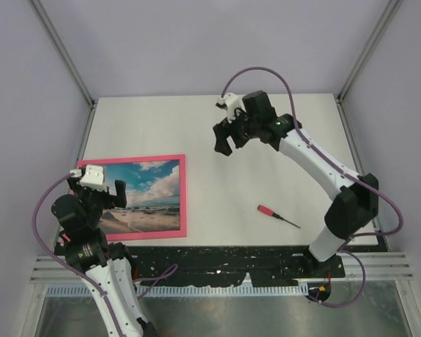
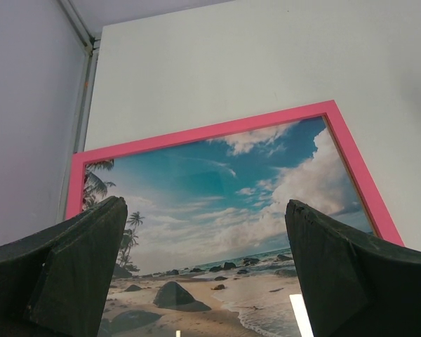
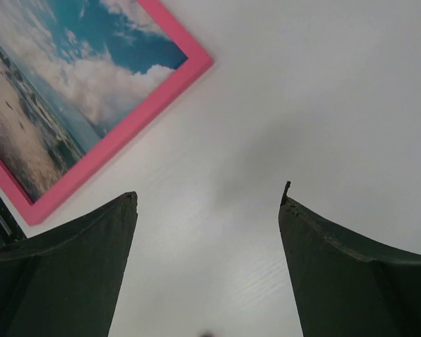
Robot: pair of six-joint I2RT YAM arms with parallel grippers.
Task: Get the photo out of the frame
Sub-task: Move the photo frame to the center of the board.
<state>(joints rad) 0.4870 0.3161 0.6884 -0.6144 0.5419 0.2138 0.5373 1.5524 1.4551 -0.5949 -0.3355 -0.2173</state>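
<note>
Glossy photo [image 2: 217, 210] in smooth pink frame [image 2: 217, 130], perhaps plastic; matt white table [image 1: 161, 126]

You'll see the pink frame [image 1: 183, 200] lying flat and face up on the table's [image 1: 266, 154] near left part. The beach photo [image 1: 151, 193] sits inside it, sky toward the far edge.

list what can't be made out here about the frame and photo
- Top view: the left gripper covers the frame's left edge and part of the photo.
- Left wrist view: bottom edge cuts off the frame's near side.
- Top view: the screwdriver tip is too small.
- Frame's back: face down.
</note>
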